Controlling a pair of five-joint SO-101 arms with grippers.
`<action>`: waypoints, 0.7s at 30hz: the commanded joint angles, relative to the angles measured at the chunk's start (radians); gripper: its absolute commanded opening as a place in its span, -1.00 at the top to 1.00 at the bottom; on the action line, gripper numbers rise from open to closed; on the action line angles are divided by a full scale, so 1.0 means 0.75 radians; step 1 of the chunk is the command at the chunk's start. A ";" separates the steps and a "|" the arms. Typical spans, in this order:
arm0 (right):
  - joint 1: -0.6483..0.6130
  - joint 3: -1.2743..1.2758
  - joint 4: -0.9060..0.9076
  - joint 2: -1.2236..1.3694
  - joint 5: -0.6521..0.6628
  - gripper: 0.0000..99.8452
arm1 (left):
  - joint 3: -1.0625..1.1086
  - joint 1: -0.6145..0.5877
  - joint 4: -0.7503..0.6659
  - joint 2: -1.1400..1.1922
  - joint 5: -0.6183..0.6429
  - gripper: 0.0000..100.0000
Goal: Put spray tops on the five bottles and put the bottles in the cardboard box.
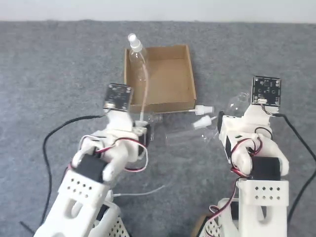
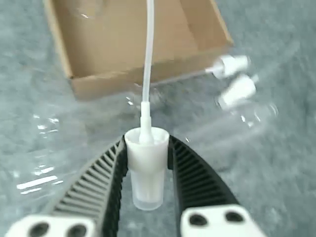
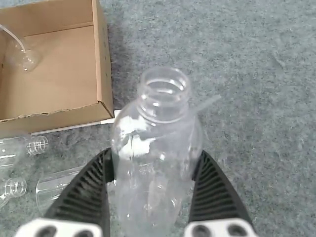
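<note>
Left end effector [image 2: 146,148]: ribbed fingers pinch the white spray top [image 2: 145,170] from both sides, just in front of the cardboard box [image 2: 138,81].
Spray top: sits between the fingers. Its thin tube [image 2: 147,54] runs straight out from the grip and crosses over the box's front wall.
Right end effector [image 3: 153,165]: fingers pressed onto the clear bottle [image 3: 158,123], off the box's front right corner.
Clear bottle: held by its body, with its open threaded neck pointing away from the grip and no top on it.
Fitted bottle [image 1: 137,57]: clear with a white sprayer on. It leans at the box's rear left corner, its head above the rim.
Loose sprayers [image 1: 204,109]: two white ones lie on the grey tabletop [image 1: 59,64] just off the box's front right corner. Whether bottles are attached cannot be told.
Lying bottles [image 3: 24,148]: clear and uncapped, on their sides along the box's front wall.
</note>
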 commanded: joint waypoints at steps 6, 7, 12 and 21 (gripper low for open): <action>0.011 -0.012 -0.026 -0.038 -0.012 0.99 | -0.011 -0.282 0.037 -0.325 -0.014 0.97; 0.011 -0.012 -0.026 -0.038 -0.012 0.99 | -0.011 -0.321 0.037 -0.346 -0.012 0.97; 0.009 -0.010 -0.026 -0.038 -0.012 0.99 | -0.011 -0.505 0.037 -0.383 0.014 0.97; 0.007 0.027 -0.062 -0.038 -0.012 0.99 | -0.011 -0.669 0.035 -0.381 0.014 0.97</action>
